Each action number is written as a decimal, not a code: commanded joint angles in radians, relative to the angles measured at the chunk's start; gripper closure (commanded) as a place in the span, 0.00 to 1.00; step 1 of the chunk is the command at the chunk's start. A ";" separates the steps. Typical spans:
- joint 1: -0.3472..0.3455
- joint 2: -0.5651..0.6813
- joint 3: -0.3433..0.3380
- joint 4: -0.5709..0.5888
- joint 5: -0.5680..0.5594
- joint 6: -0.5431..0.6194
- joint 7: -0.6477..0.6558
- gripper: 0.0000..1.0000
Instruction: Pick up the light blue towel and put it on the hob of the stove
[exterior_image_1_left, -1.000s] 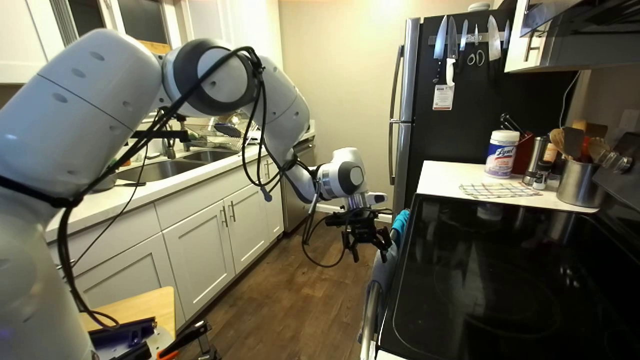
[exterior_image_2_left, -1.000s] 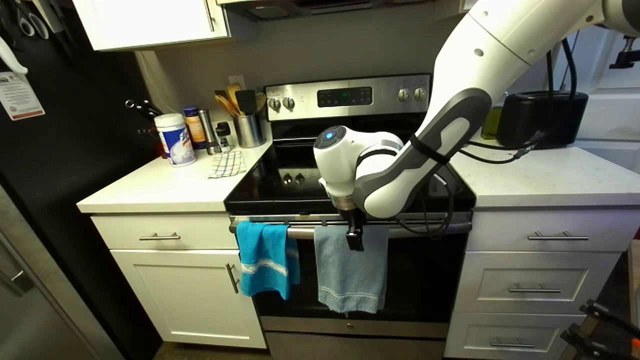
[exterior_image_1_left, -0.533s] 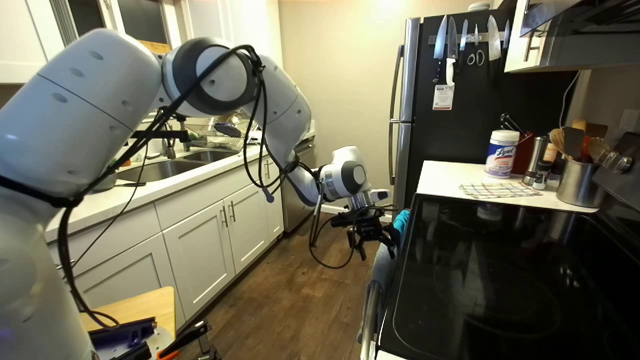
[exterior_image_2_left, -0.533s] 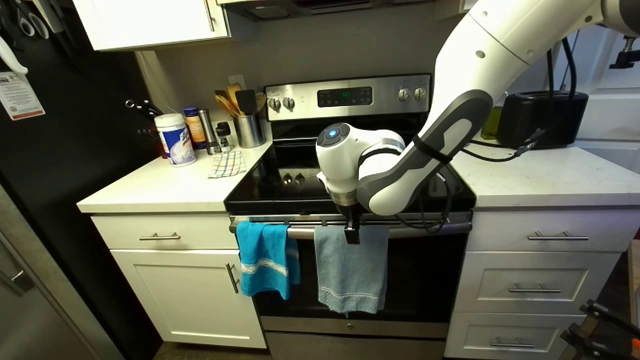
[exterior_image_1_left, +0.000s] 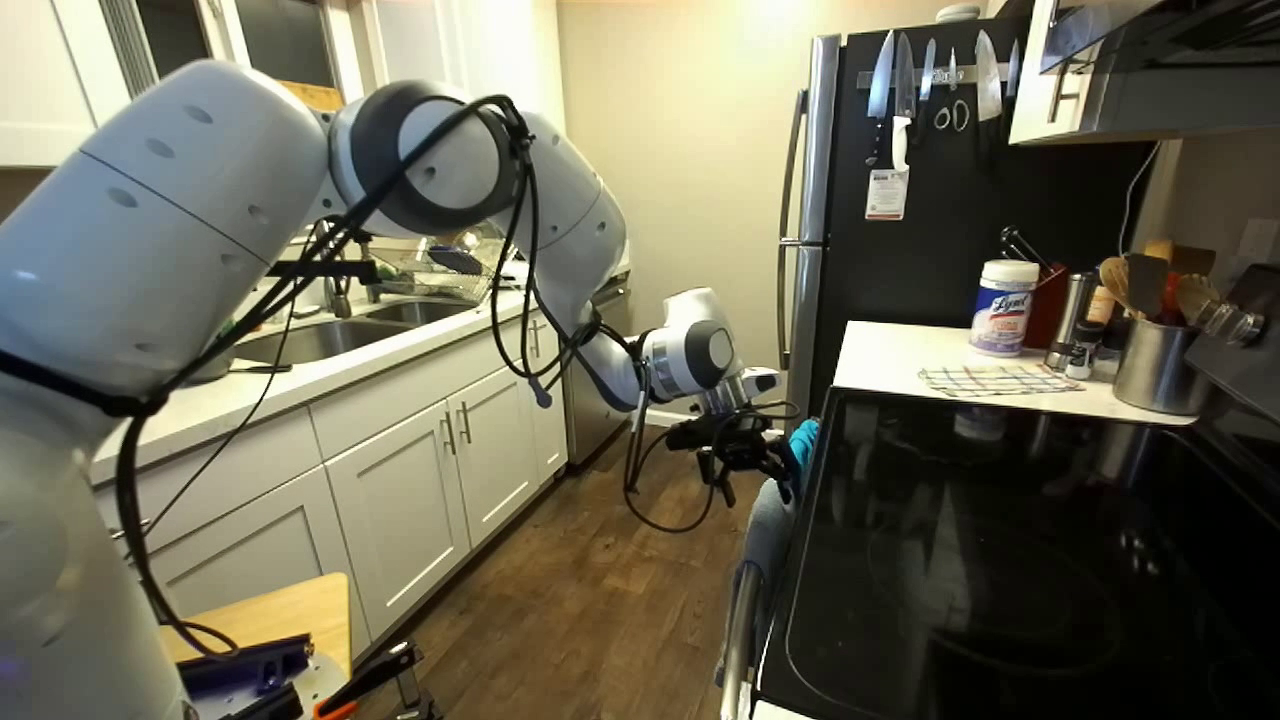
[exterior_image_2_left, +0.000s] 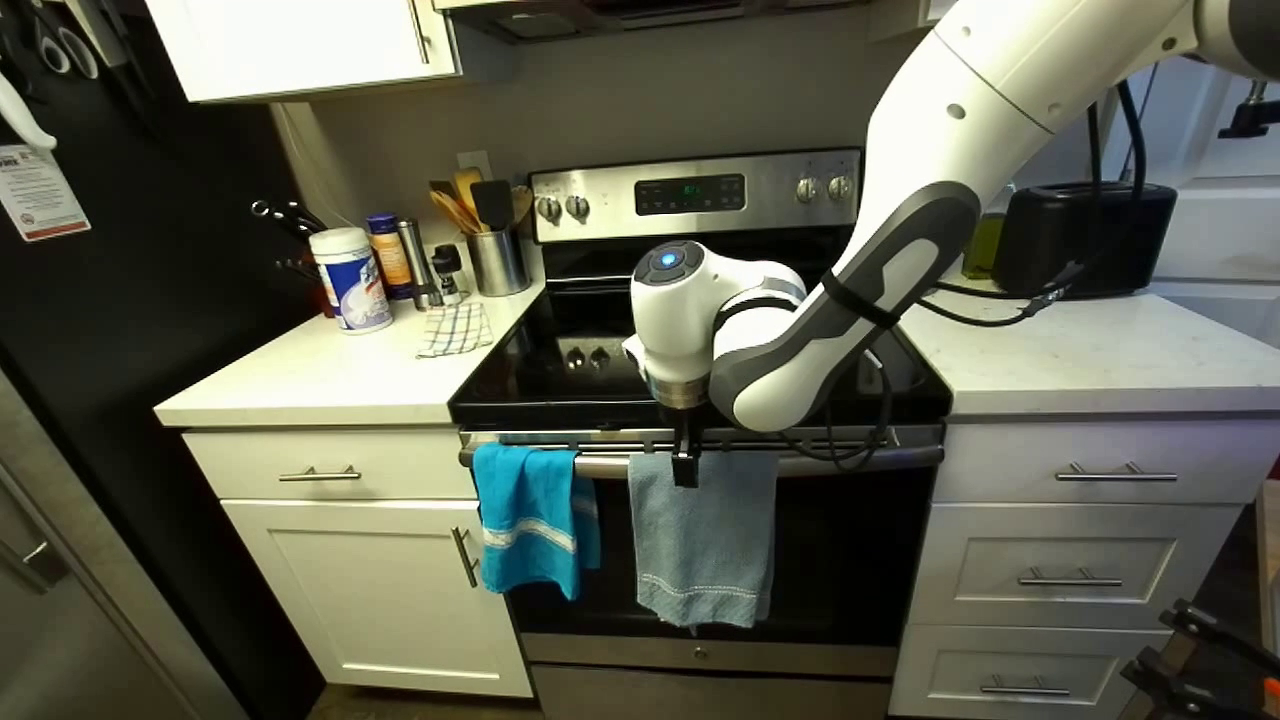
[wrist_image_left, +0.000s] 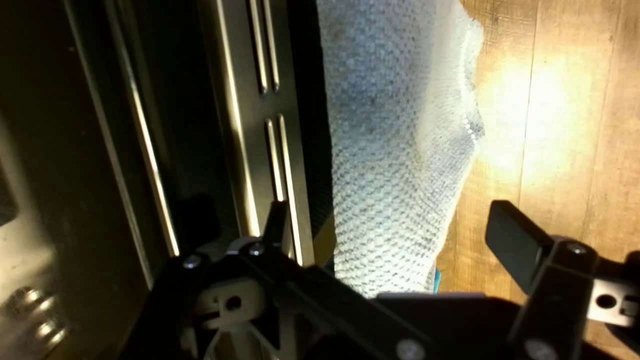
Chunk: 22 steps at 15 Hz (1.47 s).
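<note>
Kitchen stove (exterior_image_2_left: 840, 550); light blue towel (exterior_image_2_left: 705, 550) over oven handle (exterior_image_2_left: 605, 467); hand (wrist_image_left: 390, 225) spread, astride towel in wrist view.

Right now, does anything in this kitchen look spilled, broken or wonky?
I see nothing spilled or broken. The bright blue towel on the oven handle looks a bit wonky: it's bunched up and its bottom edge is uneven. The light blue towel beside it hangs flatter.
</note>
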 joint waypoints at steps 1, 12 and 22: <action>-0.028 0.029 0.025 0.036 0.022 0.029 -0.051 0.00; -0.042 0.104 0.049 0.116 0.056 0.006 -0.094 0.00; -0.028 0.085 0.023 0.104 0.045 0.001 -0.067 0.22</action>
